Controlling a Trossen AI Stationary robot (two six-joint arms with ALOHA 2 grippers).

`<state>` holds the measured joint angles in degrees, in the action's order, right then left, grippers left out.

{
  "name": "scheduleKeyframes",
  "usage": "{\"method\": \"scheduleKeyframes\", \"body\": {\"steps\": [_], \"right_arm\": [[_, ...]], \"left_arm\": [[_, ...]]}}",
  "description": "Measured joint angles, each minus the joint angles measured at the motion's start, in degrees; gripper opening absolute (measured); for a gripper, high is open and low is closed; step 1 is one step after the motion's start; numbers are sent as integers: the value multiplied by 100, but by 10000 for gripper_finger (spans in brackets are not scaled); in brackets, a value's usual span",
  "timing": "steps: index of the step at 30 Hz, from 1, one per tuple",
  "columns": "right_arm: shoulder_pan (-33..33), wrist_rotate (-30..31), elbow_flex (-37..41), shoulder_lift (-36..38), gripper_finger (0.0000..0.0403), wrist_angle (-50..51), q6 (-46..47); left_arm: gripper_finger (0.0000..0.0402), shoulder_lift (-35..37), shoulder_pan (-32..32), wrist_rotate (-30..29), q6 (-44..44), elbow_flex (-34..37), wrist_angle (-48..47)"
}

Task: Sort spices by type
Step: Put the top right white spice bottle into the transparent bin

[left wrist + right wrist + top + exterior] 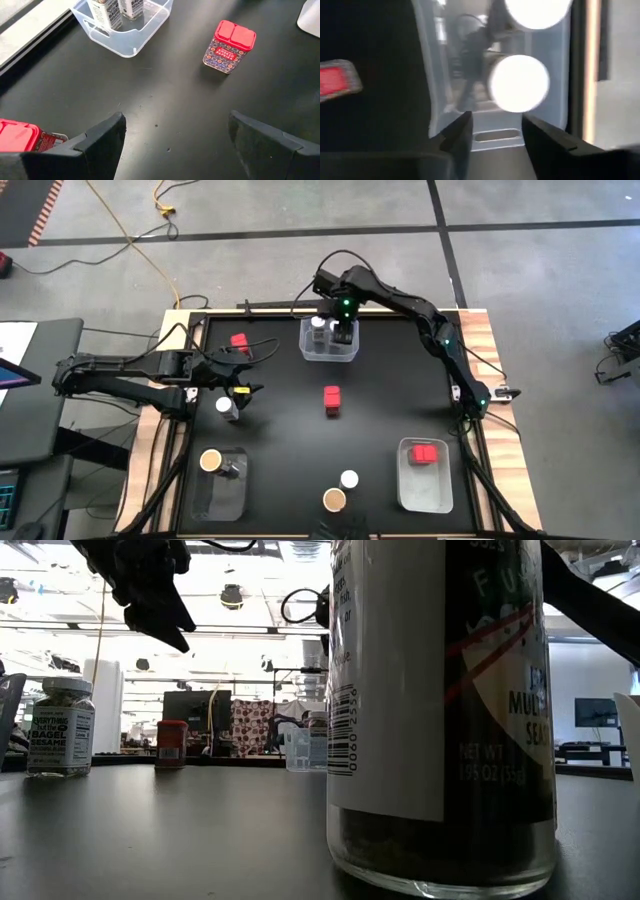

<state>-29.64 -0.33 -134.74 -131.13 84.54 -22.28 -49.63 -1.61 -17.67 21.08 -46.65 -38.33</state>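
My right gripper [343, 332] [495, 122] hangs open, pointing down over the far clear bin [329, 352], and touches nothing. Two white-lidded jars [520, 82] [537, 7] stand in that bin below it. My left gripper [240, 383] [175, 125] waits open over the table's left side, nothing between its fingers. Loose on the table stand a red box [240, 340], another red box [332, 400] [230, 40], two white-lidded jars [226, 406] [349, 478] and a tan-lidded jar [334, 499].
A near-right clear bin [425, 485] holds a red box [428, 453]. A near-left bin [218, 498] holds a tan-lidded jar [211, 460]. In the low view a big jar [440, 710] fills the foreground. The black table's middle holds a red box between the bins.
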Motion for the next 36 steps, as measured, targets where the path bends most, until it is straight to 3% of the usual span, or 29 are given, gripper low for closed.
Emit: {"method": "scheduleKeyframes", "body": {"steps": [7,9,14,19,27,32,36], "right_arm": [[155,-150,26,1,34,-2,130],[210,-150,140,4,15,-9,129],[277,-155,544,11,15,-130,240],[256,-534,1061,165,11,-584,342],[249,-554,2760,1635,11,-1643,761],[250,-554,4711,2985,11,-3484,1234],[250,-553,6379,3699,16,-5843,1764]], "left_arm": [[333,1,0,2,2,0,0],[333,0,1,2,4,0,0],[333,0,2,2,7,0,0],[333,2,0,5,51,0,0],[333,1,1,5,127,0,1],[333,0,0,-74,107,0,2],[333,0,0,-90,107,0,2]]}}
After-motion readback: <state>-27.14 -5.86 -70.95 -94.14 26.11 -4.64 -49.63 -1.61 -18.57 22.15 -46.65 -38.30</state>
